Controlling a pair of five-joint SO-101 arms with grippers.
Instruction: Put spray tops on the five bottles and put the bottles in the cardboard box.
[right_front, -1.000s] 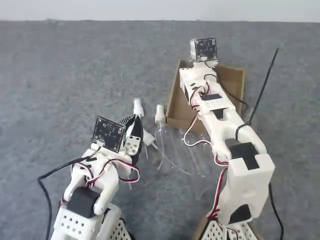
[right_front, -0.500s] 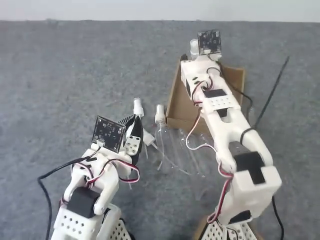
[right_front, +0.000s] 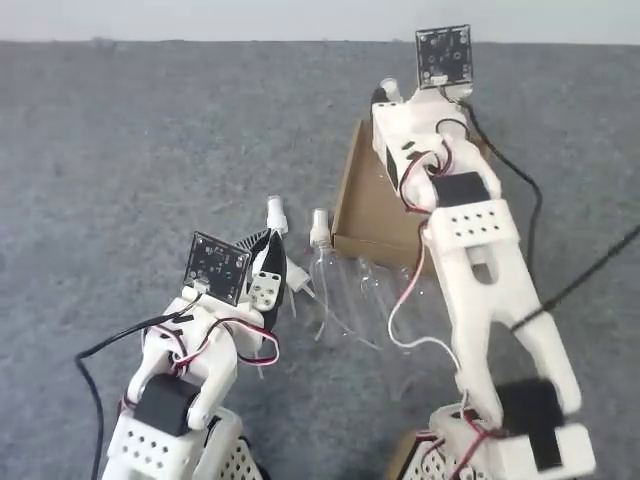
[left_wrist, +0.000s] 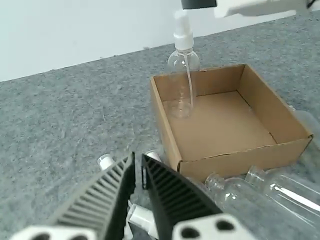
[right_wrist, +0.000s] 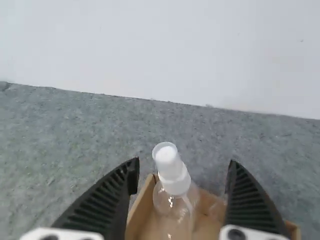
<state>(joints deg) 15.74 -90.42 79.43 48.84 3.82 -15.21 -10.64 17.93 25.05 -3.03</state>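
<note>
Grey carpeted table (right_front: 120, 150) meets a white wall (right_wrist: 150, 40); right pincer (right_wrist: 183, 165) spread, left pincer (left_wrist: 138, 158) pressed together.

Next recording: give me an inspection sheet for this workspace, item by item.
Surface: grey felt-like table top.
Job's things: open brown cardboard box with one clear plastic spray-topped bottle upright in a corner; more clear bottles lying on the table beside the box, several white spray tops among them.
Clutter: nothing seen.
Grippers: right gripper open, jaws either side of the upright bottle's top; left gripper held above the table by the lying bottles.
Cables: black cables run from both arms.
Surroundings: pale wall behind the table.
</note>
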